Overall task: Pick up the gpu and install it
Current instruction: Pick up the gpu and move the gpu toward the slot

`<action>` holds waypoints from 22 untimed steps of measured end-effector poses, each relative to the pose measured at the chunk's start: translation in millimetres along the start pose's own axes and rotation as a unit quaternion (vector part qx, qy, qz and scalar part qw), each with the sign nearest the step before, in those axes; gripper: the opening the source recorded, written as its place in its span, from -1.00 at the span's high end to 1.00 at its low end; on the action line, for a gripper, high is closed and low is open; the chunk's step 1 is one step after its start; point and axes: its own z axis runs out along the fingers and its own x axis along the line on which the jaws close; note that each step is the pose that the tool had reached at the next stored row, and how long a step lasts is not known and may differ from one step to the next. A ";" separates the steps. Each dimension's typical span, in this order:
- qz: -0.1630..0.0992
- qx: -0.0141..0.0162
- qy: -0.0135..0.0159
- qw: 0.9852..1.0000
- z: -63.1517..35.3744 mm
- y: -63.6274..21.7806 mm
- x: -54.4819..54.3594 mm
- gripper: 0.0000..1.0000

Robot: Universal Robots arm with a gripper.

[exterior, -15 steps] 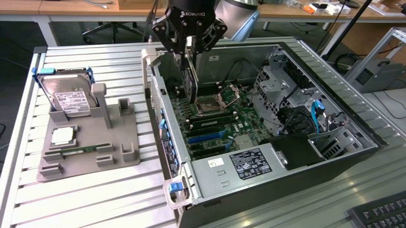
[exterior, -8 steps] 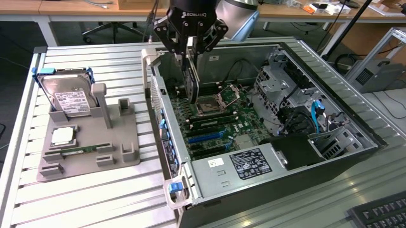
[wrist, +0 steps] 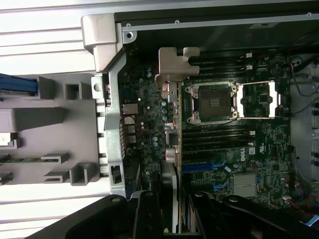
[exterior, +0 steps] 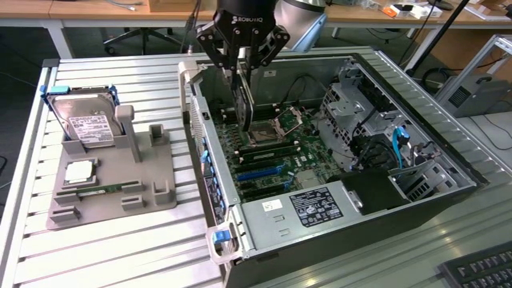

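Now, exterior view: gripper (exterior: 242, 71) half-closed, clamping gpu (exterior: 246, 105) upright inside open computer case (exterior: 192, 114), near case wall on exterior view's left, above motherboard (exterior: 276, 162). Pick-up done; install step in hand, card not seated, I judge.
Wrist view: fingers (wrist: 147, 214) flank card edge; silver bracket (wrist: 175, 67) at card's far end. Seating calls for card edge square over blue expansion slots (wrist: 199, 167).

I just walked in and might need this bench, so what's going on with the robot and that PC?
The robot arm's gripper is shut on the gpu and holds it on edge inside the open computer case, over the motherboard. The card is not touching a slot. Beside the case, on the grey fixture tray, sit a hard drive and a RAM stick.
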 end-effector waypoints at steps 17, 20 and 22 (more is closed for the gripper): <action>0.000 0.001 0.000 1.000 3.0 0.5 -5.3 0.47; 0.000 0.002 0.000 1.000 5.1 0.8 -8.3 0.47; 0.000 0.002 0.000 1.000 5.9 0.8 -9.1 0.47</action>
